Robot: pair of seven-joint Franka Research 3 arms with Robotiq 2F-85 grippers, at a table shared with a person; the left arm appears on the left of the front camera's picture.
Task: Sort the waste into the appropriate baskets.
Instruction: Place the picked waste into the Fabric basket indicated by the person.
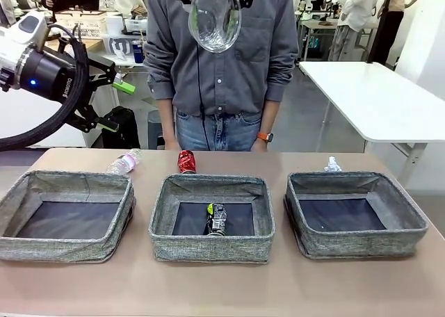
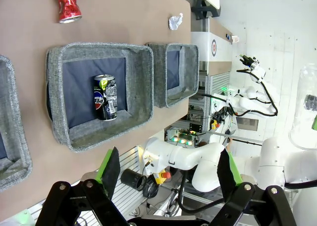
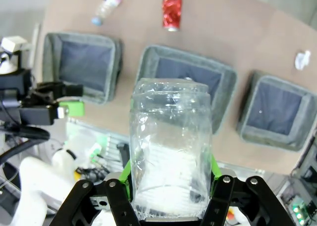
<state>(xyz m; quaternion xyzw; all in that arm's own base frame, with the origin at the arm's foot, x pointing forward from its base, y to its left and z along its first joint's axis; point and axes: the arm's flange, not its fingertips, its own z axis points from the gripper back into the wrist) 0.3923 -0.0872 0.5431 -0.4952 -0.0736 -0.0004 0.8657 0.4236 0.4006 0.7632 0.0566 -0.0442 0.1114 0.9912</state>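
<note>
While my right fingers [image 3: 125,175] pinch the clear bottle [image 3: 171,137] above the middle basket [image 3: 188,61], left fingers [image 2: 110,166] spread, it could slip in beside the can [image 2: 105,97].

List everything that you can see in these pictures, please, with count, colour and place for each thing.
table: one, brown, under the baskets
baskets: three, grey, in a row on the table
dark can: one, black with yellow-green marks, inside the middle one
red can: one, red, on the table behind the middle one
pink bottle: one, clear with pink label, on the table behind the left one
paper wad: one, white, behind the right one
clear bottle: one, clear, held high above the table
person: one, grey shirt, standing at the far side
left end effector: one, black with green pads, open, raised at the left
right end effector: one, black with green pads, shut on the clear bottle
</note>
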